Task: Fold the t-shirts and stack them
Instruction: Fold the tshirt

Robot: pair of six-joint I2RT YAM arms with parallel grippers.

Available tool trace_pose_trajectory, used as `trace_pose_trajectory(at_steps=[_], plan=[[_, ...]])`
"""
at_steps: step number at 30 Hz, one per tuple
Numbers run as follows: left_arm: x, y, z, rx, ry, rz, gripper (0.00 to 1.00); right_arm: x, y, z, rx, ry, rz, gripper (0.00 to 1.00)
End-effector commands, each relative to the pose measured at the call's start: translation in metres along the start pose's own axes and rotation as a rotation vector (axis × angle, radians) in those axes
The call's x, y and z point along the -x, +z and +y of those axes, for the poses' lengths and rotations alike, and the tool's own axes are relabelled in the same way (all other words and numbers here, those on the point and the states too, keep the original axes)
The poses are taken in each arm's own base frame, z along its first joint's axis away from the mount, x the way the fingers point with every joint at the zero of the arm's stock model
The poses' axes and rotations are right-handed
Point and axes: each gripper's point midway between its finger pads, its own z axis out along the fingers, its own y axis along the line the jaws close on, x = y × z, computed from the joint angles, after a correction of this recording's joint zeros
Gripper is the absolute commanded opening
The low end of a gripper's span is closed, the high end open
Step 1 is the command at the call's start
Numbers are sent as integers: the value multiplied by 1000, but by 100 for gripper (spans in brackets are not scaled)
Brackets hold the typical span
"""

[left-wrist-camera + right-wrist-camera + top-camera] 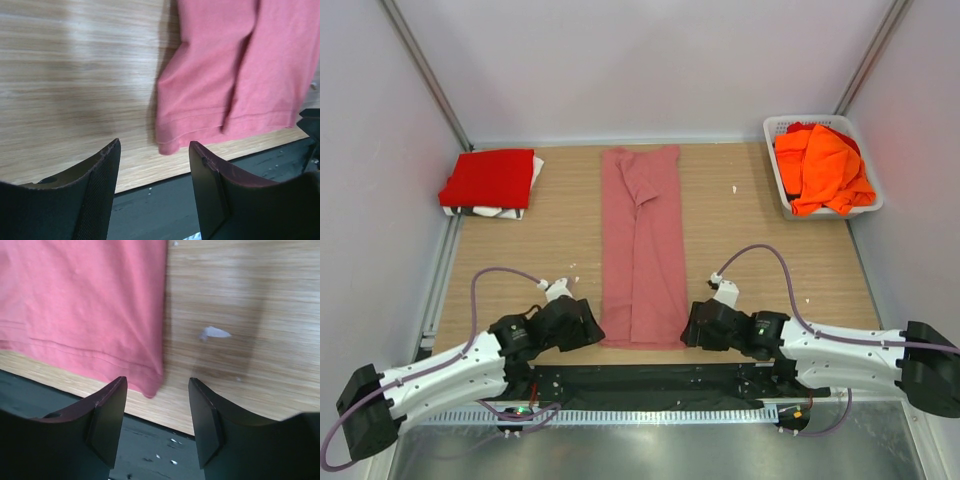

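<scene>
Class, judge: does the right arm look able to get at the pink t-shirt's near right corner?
Probably yes: the right gripper has its fingers open just beside that corner of the pink t-shirt, and nothing lies on it or in the way.

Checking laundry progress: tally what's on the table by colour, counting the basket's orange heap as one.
Pink t-shirt: 1
Red t-shirt: 1
Orange heap: 1, shirts inside uncountable
White cloth under the red t-shirt: 1
White basket: 1
Total: 5
</scene>
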Motion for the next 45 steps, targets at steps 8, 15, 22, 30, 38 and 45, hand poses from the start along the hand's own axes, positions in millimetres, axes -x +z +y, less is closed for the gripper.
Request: trace_pose_trajectory(at_steps=[8, 15, 22, 30, 38, 45], plan=[[-17, 15, 2, -43, -53, 44, 57, -24, 12, 4, 80, 68, 71, 50], [-22, 18, 0, -62, -69, 56, 53, -26, 13, -3, 63, 71, 71, 39], [-25, 23, 4, -40, -58, 53, 39, -25, 14, -7, 44, 61, 63, 30], [-22, 30, 7, -10, -28, 35, 8, -24, 13, -12, 26, 56, 52, 20], [-27, 27, -4, -31, -8, 67, 0, -22, 9, -13, 25, 53, 49, 1], [-32, 12, -19, -27, 26, 74, 0, -16, -2, -13, 44, 55, 26, 1]])
